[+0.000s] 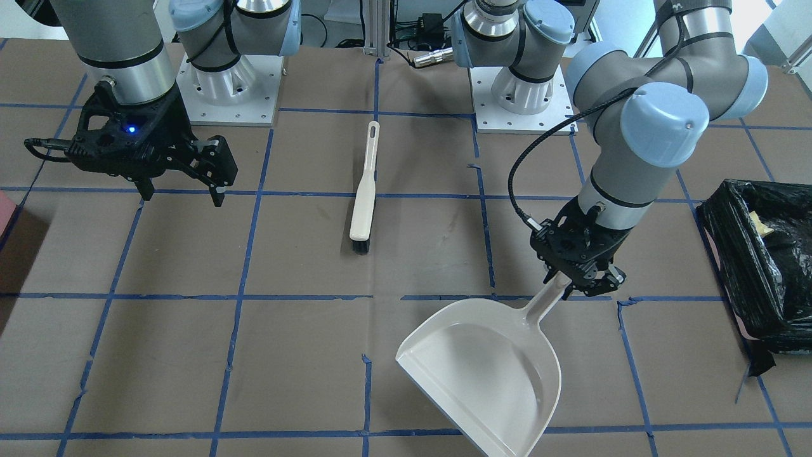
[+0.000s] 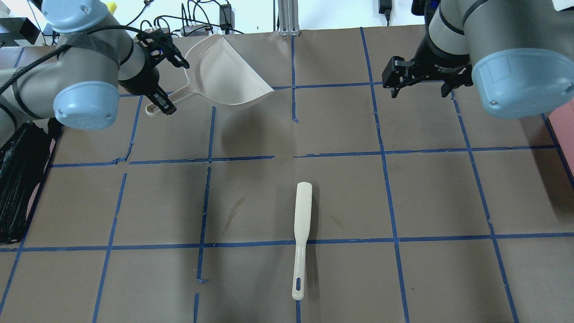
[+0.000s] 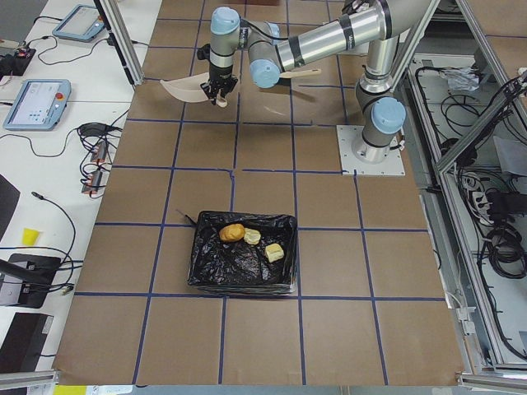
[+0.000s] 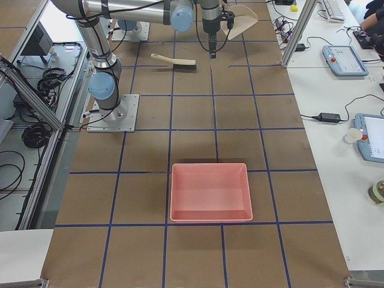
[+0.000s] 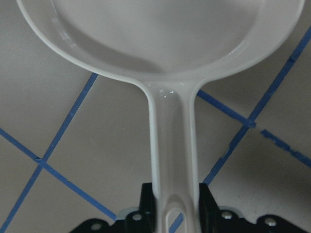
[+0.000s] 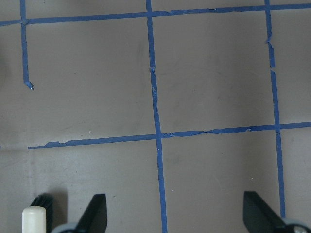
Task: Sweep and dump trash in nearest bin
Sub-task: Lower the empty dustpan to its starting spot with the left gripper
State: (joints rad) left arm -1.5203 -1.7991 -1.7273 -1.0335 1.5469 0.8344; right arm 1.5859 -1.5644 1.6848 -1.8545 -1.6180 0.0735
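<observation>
My left gripper (image 1: 580, 274) is shut on the handle of an empty cream dustpan (image 1: 488, 365), also seen in the overhead view (image 2: 224, 74) and the left wrist view (image 5: 170, 145). The black-lined bin (image 3: 243, 267) stands at the table's left end, apart from the dustpan; it also shows in the front view (image 1: 761, 273). The trash lies inside it: an orange-brown oval (image 3: 232, 233) and two cream chunks (image 3: 252, 237) (image 3: 274, 252). My right gripper (image 1: 184, 190) is open and empty above the table. A cream brush (image 1: 365, 190) lies flat mid-table.
A pink tray (image 4: 210, 192) sits at the table's right end, its wall showing at the overhead view's edge (image 2: 566, 121). The brush's bristle end (image 6: 35, 218) shows just left of the right gripper (image 6: 177, 213). Brown paper with a blue tape grid covers the table.
</observation>
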